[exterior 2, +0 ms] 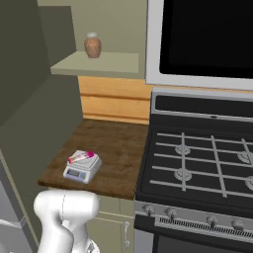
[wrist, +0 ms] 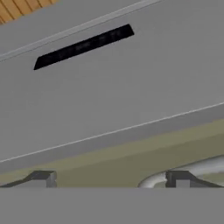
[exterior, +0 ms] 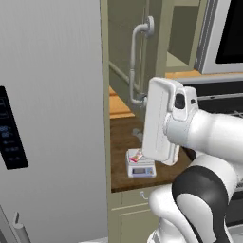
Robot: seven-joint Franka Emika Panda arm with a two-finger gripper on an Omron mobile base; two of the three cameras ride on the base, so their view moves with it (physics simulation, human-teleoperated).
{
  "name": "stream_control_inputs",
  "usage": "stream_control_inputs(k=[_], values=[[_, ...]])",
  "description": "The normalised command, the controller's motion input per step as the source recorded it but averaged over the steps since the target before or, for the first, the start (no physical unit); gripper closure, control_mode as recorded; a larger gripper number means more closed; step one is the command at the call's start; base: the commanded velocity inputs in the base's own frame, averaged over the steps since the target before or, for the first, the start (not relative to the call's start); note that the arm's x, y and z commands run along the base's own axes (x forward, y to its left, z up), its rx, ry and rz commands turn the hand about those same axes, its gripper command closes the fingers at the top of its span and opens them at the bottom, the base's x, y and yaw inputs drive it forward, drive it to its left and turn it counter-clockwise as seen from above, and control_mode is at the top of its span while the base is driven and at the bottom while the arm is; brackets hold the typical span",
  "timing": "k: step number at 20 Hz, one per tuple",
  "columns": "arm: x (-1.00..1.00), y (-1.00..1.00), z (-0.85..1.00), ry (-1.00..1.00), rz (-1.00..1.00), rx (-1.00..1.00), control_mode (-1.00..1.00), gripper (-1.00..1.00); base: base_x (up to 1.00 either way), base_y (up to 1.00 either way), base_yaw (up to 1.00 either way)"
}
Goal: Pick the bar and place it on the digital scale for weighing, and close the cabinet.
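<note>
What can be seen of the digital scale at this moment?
The digital scale is a small squarish white-grey unit with a flat top platform and a small display panel on its front. It sits flat near the front edge of the dark wooden counter, left of the stove. The bar lies on its platform.

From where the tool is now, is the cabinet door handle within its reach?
Probably yes. In the hand view the tool is open, its right fingertip just beside the curved grey handle on the olive cabinet door, with nothing between. The bar already lies on the digital scale.
</note>
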Motion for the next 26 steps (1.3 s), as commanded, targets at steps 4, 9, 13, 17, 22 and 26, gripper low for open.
stream_control_inputs(k=[4,9,13,17,22,26], values=[[0.60,-0.86,0.00,0.09,-0.23,0.03,-1.00,-1.00,0.00,0.00,0.00],[0.69,-0.83,0.00,0.08,-0.22,0.03,-1.00,-1.00,0.00,0.00,0.00],[0.75,-0.69,0.00,0.05,-0.18,0.03,-1.00,-1.00,0.00,0.00,0.00],[0.73,-0.41,-0.06,0.00,-0.11,0.00,-1.00,-1.00,0.00,0.00,0.00],[0.93,-0.36,-0.06,0.00,-0.09,0.00,-1.00,-1.00,0.00,0.00,0.00],[0.99,-0.29,-0.06,0.02,-0.07,0.00,-1.00,-1.00,0.00,0.00,0.00]])
